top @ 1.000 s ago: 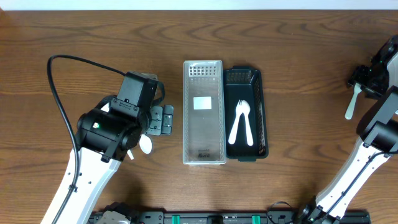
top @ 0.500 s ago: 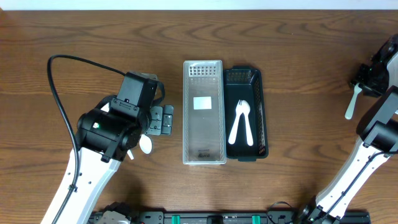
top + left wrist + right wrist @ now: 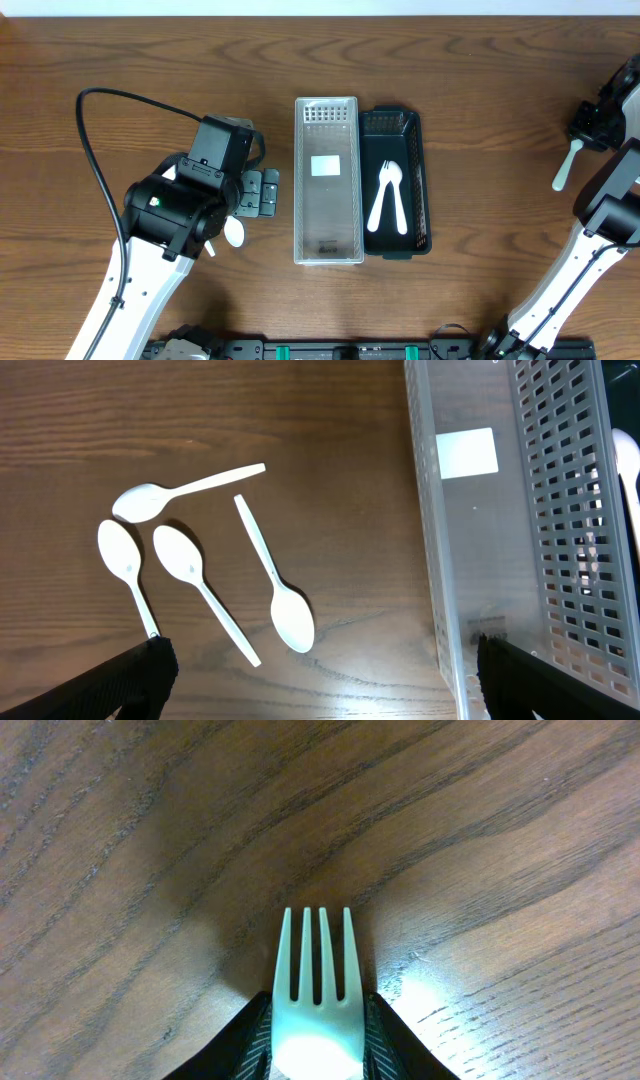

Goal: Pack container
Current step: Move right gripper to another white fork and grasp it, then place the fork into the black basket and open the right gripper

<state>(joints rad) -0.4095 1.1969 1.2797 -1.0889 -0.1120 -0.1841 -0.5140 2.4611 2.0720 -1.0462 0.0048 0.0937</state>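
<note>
A clear plastic container lies at the table's middle, with a black perforated tray against its right side. The tray holds a white fork and a white spoon. Several white spoons lie on the wood under my left gripper, which hangs open above them with nothing between its fingers. In the overhead view my left gripper covers most of them. At the far right, my right gripper is shut on a white fork. Its tines point away over the table and its handle sticks out below.
The clear container's wall runs along the right of the left wrist view, close to the spoons. A black cable loops over the table at the left. Bare wood lies between the tray and the right arm.
My right gripper's jaws have closed in on the white fork, and its handle has shifted slightly. The left arm and the spoons have not moved.
</note>
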